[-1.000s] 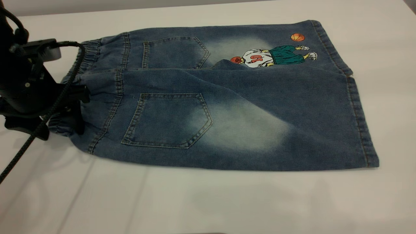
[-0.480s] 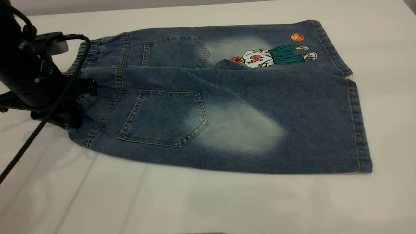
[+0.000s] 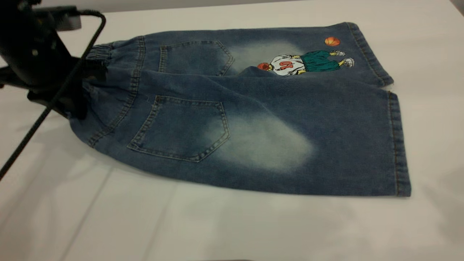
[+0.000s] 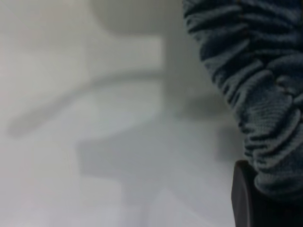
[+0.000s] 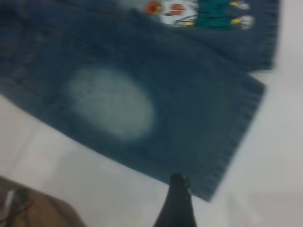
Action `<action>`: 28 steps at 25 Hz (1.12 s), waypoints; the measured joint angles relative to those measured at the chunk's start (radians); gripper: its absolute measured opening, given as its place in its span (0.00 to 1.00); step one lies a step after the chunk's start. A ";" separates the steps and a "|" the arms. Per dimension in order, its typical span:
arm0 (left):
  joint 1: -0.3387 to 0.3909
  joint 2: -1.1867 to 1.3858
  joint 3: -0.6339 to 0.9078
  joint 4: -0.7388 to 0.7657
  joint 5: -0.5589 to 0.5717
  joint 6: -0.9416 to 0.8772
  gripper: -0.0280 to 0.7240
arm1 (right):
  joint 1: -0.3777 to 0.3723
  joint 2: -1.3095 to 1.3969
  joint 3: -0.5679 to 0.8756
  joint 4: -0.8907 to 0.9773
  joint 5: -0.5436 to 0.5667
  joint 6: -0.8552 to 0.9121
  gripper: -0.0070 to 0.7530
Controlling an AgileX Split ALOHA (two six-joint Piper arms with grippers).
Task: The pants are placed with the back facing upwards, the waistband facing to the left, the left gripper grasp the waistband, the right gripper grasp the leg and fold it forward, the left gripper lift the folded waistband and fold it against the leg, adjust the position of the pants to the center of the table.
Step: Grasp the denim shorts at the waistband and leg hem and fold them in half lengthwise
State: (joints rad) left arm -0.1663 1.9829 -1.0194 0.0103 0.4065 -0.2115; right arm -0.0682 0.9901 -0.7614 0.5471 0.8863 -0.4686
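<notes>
The pants (image 3: pixel 239 108) lie back up on the white table (image 3: pixel 253 224), two back pockets showing and the waistband (image 3: pixel 98 53) at the left. My left gripper (image 3: pixel 86 90) is shut on the gathered waistband (image 4: pixel 258 90) and holds it a little off the table. The plain leg (image 3: pixel 326 145) with its pale patch lies nearest the camera, and the leg with the basketball-player print (image 3: pixel 304 61) lies behind it. My right gripper (image 5: pixel 179 191) is out of the exterior view. In the right wrist view it hovers high above the table, touching nothing.
The left arm's black cable (image 3: pixel 43 112) runs down across the table's left side. White tabletop lies open in front of the pants and to their right. A brown blurred surface (image 5: pixel 28 208) shows beyond the table edge in the right wrist view.
My left gripper has risen and moved toward the table's far side with the waistband in its grip. The pants' near left part lifted, and the near hem corner slid slightly left.
</notes>
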 joint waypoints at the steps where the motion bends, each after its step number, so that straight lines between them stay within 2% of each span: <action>1: 0.000 -0.001 -0.015 0.000 0.029 0.008 0.15 | 0.000 0.027 -0.003 0.020 0.001 -0.026 0.71; 4: 0.000 -0.001 -0.055 0.000 0.107 0.021 0.15 | 0.005 0.108 -0.005 0.049 0.006 -0.070 0.71; 7: 0.000 -0.001 -0.081 0.000 0.145 0.023 0.15 | 0.050 0.191 -0.006 0.034 0.005 -0.077 0.71; 13: 0.000 -0.001 -0.095 0.000 0.155 0.024 0.15 | 0.237 0.346 -0.006 -0.088 -0.026 -0.027 0.71; 20: -0.001 -0.001 -0.095 0.000 0.155 0.024 0.15 | 0.439 0.491 -0.006 -0.315 -0.059 0.187 0.71; 23: -0.001 -0.001 -0.095 0.000 0.155 0.024 0.15 | 0.479 0.554 -0.006 -0.357 -0.099 0.244 0.71; 28: -0.001 -0.001 -0.095 0.000 0.155 0.024 0.15 | 0.488 0.658 -0.006 -0.371 -0.190 0.259 0.71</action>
State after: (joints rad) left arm -0.1670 1.9821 -1.1144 0.0103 0.5619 -0.1876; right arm 0.4199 1.6476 -0.7670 0.1763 0.6959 -0.2092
